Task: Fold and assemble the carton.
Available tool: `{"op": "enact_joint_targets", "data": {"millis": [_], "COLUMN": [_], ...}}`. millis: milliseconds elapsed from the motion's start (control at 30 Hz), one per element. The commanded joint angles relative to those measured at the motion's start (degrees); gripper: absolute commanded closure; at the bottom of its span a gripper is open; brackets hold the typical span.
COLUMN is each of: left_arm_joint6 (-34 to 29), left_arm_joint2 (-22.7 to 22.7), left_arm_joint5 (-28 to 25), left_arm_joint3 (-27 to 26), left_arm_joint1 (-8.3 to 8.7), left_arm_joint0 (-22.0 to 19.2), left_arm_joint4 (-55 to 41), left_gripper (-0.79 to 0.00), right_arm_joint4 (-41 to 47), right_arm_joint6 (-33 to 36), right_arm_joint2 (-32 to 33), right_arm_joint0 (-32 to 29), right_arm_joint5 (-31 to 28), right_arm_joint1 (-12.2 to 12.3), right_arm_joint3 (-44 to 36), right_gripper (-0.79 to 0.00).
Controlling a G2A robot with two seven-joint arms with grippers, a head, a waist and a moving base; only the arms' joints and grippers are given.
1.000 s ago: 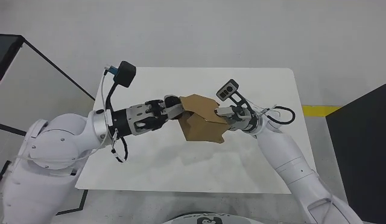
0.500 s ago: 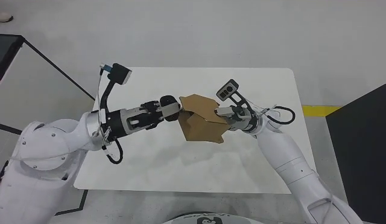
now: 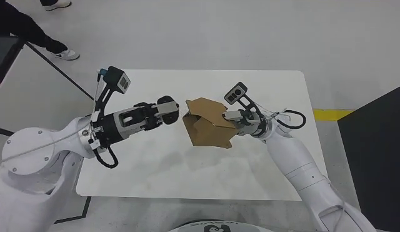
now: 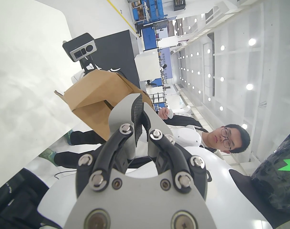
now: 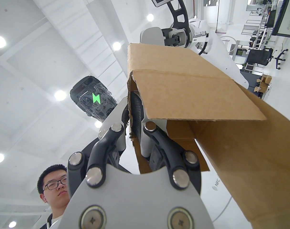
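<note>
The brown carton (image 3: 207, 123) is held up over the middle of the white table (image 3: 187, 169), partly folded into a box with loose flaps. My right gripper (image 3: 232, 121) is shut on a flap at the carton's right side; in the right wrist view the cardboard (image 5: 195, 89) runs between its fingers (image 5: 135, 117). My left gripper (image 3: 170, 107) sits just left of the carton, clear of it, fingers shut with nothing between them. In the left wrist view the carton (image 4: 97, 96) hangs beyond the closed fingertips (image 4: 137, 106).
A black stand (image 3: 44, 63) lies off the table's left edge and a dark cabinet (image 3: 375, 151) off its right. A person's legs (image 3: 37, 19) pass at the far left on the floor. Bare table surface surrounds the carton.
My left gripper has let go of the carton's left side and drawn back to the left, its arm swinging outward. The right gripper and the carton have stayed put.
</note>
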Motion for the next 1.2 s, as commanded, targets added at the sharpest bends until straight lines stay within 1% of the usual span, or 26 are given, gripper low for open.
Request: {"op": "enact_joint_targets", "data": {"millis": [0, 33, 100, 133, 200, 267, 300, 533, 600, 867, 1000, 1167], "left_arm_joint6": [0.0, 0.3, 0.8, 1.1, 3.4, 5.7, 6.1, 6.1, 6.2, 7.1, 7.7, 8.9], "left_arm_joint2": [0.0, 0.3, 0.9, 1.4, 2.0, 1.6, 1.3, 1.3, 2.1, 3.3, 4.7, 6.8], "left_arm_joint5": [0.0, -0.1, 2.0, 4.0, 10.1, 14.5, 15.1, 15.1, 14.3, 18.1, 20.2, 21.2], "left_arm_joint3": [0.0, 0.0, 0.0, 0.0, 0.0, 0.0, 0.0, 0.0, 0.0, 0.0, 0.0, 0.0], "left_arm_joint1": [0.0, -0.05, 0.0, -0.02, -0.25, -0.38, -0.34, -0.34, -0.44, -0.35, -0.32, -0.27], "left_arm_joint0": [0.0, 0.2, 0.3, 0.3, 0.6, -0.3, -1.4, -1.4, -1.0, -2.4, -3.4, -4.7], "left_arm_joint4": [0.0, -0.4, 0.0, -1.0, -6.6, -10.6, -10.6, -10.6, -11.4, -13.3, -14.1, -13.4], "left_gripper": [0.0, 0.0, 0.0, 0.0, 0.0, 0.0, 0.0, 0.0, 0.0, 0.0, 0.0, 0.0], "right_arm_joint4": [0.0, 0.0, 0.0, 0.0, 0.0, 0.0, 0.0, 0.0, 0.0, 0.0, 0.0, 0.0], "right_arm_joint6": [0.0, 0.0, 0.0, 0.0, 0.0, 0.0, 0.0, 0.0, 0.0, 0.0, 0.0, 0.0], "right_arm_joint2": [0.0, 0.0, 0.0, 0.0, 0.0, 0.0, 0.0, 0.0, 0.0, 0.0, 0.0, 0.0], "right_arm_joint0": [0.0, 0.0, 0.0, 0.0, 0.0, 0.0, 0.0, 0.0, 0.0, 0.0, 0.0, 0.0], "right_arm_joint5": [0.0, 0.0, 0.0, 0.0, 0.0, 0.0, 0.0, 0.0, 0.0, 0.0, 0.0, 0.0], "right_arm_joint1": [0.0, 0.0, 0.0, 0.0, 0.0, 0.0, 0.0, 0.0, 0.0, 0.0, 0.0, 0.0], "right_arm_joint3": [0.0, 0.0, 0.0, 0.0, 0.0, 0.0, 0.0, 0.0, 0.0, 0.0, 0.0, 0.0], "right_gripper": [0.0, 0.0, 0.0, 0.0, 0.0, 0.0, 0.0, 0.0, 0.0, 0.0, 0.0, 0.0]}}
